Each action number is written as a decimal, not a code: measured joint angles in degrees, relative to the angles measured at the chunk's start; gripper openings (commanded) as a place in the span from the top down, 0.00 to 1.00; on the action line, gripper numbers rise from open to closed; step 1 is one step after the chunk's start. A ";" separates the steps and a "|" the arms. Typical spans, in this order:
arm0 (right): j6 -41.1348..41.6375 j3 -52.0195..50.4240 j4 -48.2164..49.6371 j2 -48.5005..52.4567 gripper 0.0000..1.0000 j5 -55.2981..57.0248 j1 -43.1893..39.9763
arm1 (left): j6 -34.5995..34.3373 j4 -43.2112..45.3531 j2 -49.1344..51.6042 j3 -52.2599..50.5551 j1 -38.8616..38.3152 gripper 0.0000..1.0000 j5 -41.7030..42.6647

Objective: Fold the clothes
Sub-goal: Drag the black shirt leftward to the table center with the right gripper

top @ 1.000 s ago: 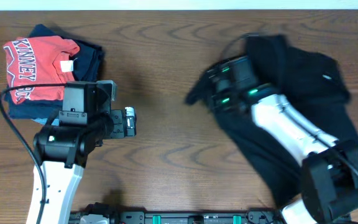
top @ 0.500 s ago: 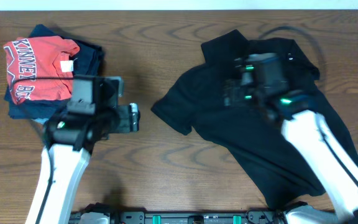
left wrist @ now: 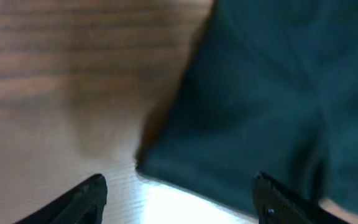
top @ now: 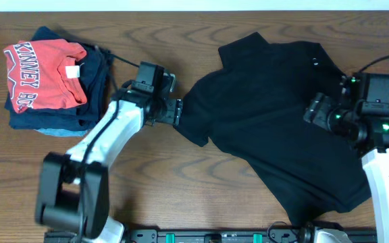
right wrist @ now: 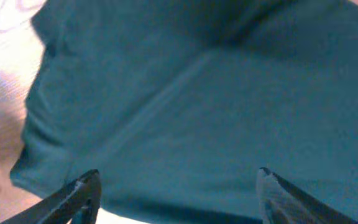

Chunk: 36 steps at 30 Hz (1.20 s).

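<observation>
The black garment (top: pixel 269 115) lies spread on the right half of the wooden table, one pointed end reaching left to the middle. It has a tiny white mark near its far right edge. My left gripper (top: pixel 179 112) is open at that left end; in the left wrist view the dark fabric (left wrist: pixel 260 99) lies just ahead of the open fingers (left wrist: pixel 179 193). My right gripper (top: pixel 310 111) is open over the garment's right side; the right wrist view shows mostly fabric (right wrist: pixel 197 93) between and ahead of the spread fingers (right wrist: pixel 178 186).
A pile of folded clothes stands at the far left: a red T-shirt (top: pixel 42 71) with white lettering on top of navy (top: pixel 96 67) and light blue garments. The table's far edge (top: pixel 194 9) runs along the top.
My right gripper has let go of the garment and moved to the right edge. The garment now lies flat and spread. My left arm has swung right to the garment's left end.
</observation>
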 measured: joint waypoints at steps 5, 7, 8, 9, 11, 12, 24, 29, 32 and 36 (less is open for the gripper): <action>0.00 0.00 -0.44 0.63 0.20 -0.07 -2.64 | -0.09 3.96 6.62 0.00 -0.02 0.32 -0.17; -0.15 0.00 -0.42 0.63 0.18 0.02 -2.75 | 0.09 4.28 8.22 0.31 -0.02 0.42 -0.50; -0.42 0.00 -0.39 0.63 0.18 -0.07 -2.75 | 0.28 4.50 8.39 0.63 0.00 0.52 -0.42; -0.57 0.00 -0.42 0.70 0.17 -0.09 -2.75 | 0.04 4.66 8.81 0.74 -0.02 0.67 -0.39; -0.90 0.00 -0.42 1.05 0.18 0.07 -2.75 | 0.33 4.63 9.11 0.92 0.00 0.93 -0.63; -1.03 0.00 -0.42 1.44 0.18 0.20 -2.75 | 0.13 4.04 9.40 0.92 -0.02 0.94 -1.49; -0.79 -0.09 2.01 13.73 0.20 7.02 -9.40 | -11.56 -15.17 8.61 2.12 7.89 0.94 -20.57; -0.85 -0.11 2.49 20.28 0.20 8.37 -14.12 | -13.84 -17.77 6.64 1.49 13.81 0.94 -21.81; -1.36 -0.11 1.99 24.00 0.20 8.68 -14.67 | -14.23 -18.80 3.87 1.42 14.58 0.93 -21.79; -2.19 -0.15 0.42 29.55 0.24 8.74 -14.67 | -14.47 -19.39 -0.50 1.42 14.51 0.76 -21.59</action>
